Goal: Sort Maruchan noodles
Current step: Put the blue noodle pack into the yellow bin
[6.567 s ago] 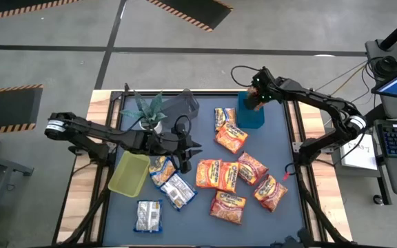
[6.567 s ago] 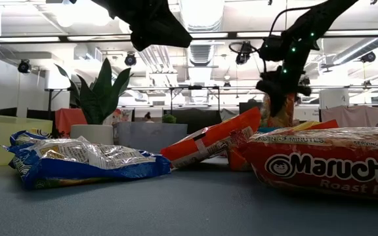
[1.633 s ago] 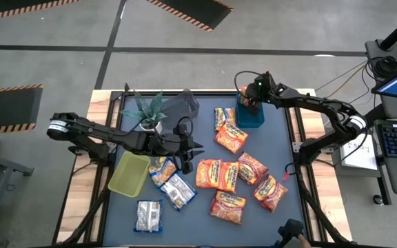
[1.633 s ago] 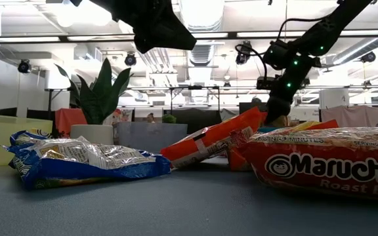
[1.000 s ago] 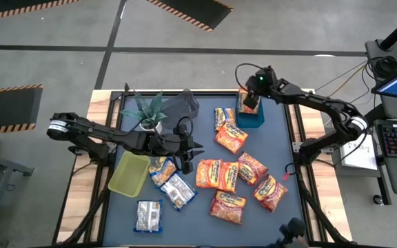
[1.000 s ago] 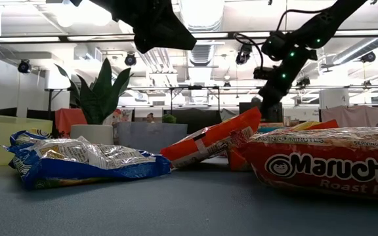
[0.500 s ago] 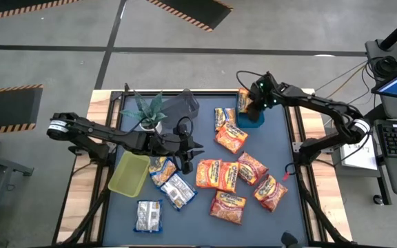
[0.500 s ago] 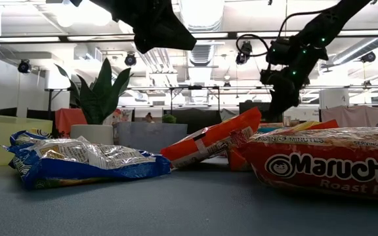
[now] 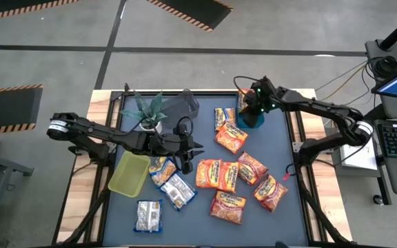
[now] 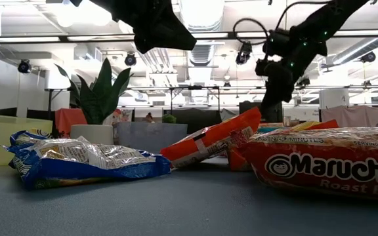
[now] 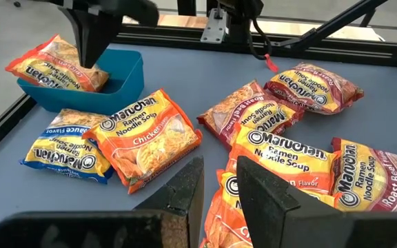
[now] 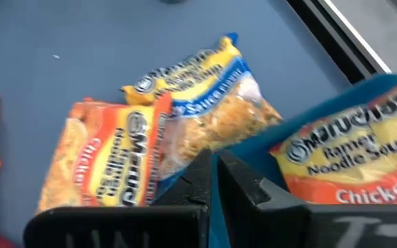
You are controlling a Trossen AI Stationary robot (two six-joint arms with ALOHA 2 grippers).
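Lying on blue-grey table [image 9: 274,138], noodle packets [image 9: 226,176], open ceiling-lit room.

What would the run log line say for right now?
right gripper: shut, empty, above blue bin | orange packet: lying in the bin | left gripper: waiting mid-table over packets

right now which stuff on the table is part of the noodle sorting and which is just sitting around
Part of the job:
- orange noodle packets in the middle of the table
- yellow-and-blue packets beside the left tool
- packet in the blue bin, under the shut right tool
- yellow-green bin

Just lying about:
- potted plant
- dark bin beside it
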